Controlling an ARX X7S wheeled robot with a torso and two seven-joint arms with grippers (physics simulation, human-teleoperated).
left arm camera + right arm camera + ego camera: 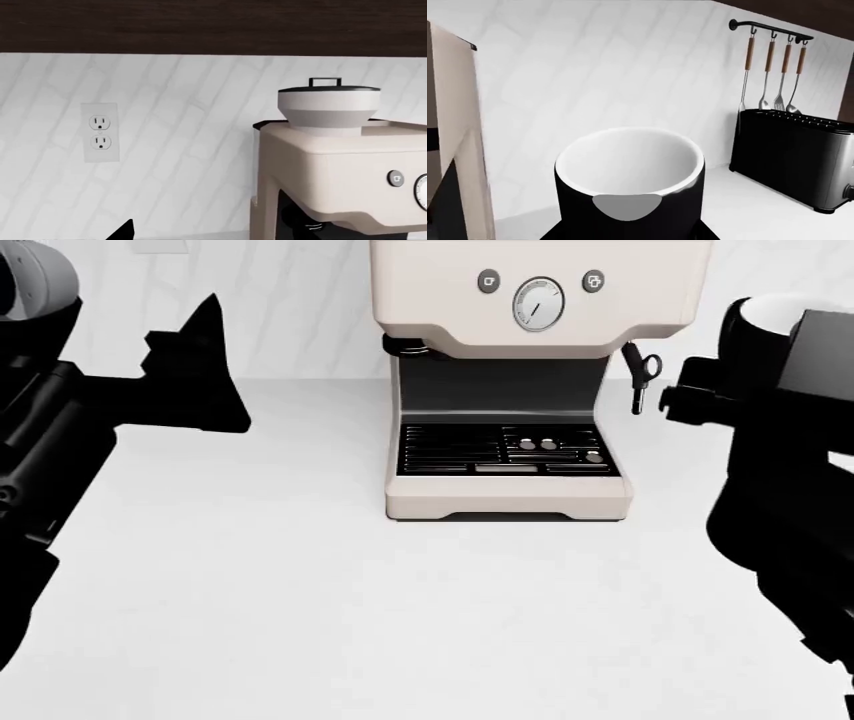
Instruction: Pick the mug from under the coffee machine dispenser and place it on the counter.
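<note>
The right gripper [747, 390], clamped on the upright mug [630, 175], hangs right of the espresso machine [514, 390], above bare counter [400, 620]; left gripper [200, 370] unreadable.

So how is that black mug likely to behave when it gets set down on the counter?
The mug looks rigid, so it likely won't flex in the right gripper. It is about as wide as it is tall, but it may still tip if released tilted. It looks empty, showing only white inside, so probably light. The counter looks smooth, so it might slide.

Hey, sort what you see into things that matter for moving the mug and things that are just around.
Job: mug, held in the right pincer; coffee machine; counter.
Just around: toaster, hanging utensils, wall outlet.
</note>
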